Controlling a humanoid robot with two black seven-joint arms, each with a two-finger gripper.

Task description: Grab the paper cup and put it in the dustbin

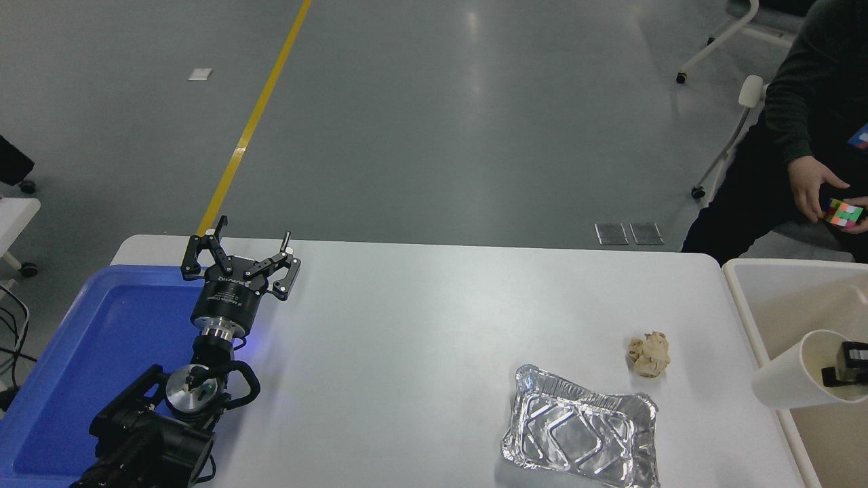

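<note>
I'm holding the paper cup (pixel 790 379) tilted over the dustbin (pixel 746 305) rim, right gripper (pixel 844 369) pinching its lip; left gripper (pixel 237 261) is resting spread.

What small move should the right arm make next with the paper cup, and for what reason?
Probably carry it a little further right before releasing. The right gripper holds the paper cup tilted, its base over the near rim of the dustbin, so dropping now may let it catch the rim.

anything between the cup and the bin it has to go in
Nothing visible does. The small white paper cup, tilted in the right gripper, hangs over the near rim of the large beige plastic dustbin.
</note>
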